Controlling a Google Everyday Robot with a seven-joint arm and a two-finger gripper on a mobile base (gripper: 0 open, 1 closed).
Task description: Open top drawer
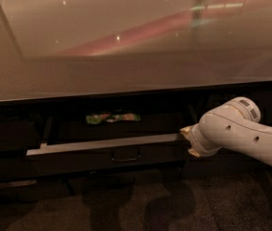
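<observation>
The top drawer stands pulled out from under the countertop. Its dark front carries a small loop handle, and a pale grey rim runs along its top edge. Inside, near the back, lies a green and white packet. My white arm reaches in from the right. The gripper sits at the right end of the drawer front, level with the rim and touching or very close to it. The arm's wrist hides most of it.
A wide glossy countertop overhangs the drawer. Dark cabinet fronts flank the opening on the left and right. Lower dark drawers sit beneath, and grey carpet covers the floor in front.
</observation>
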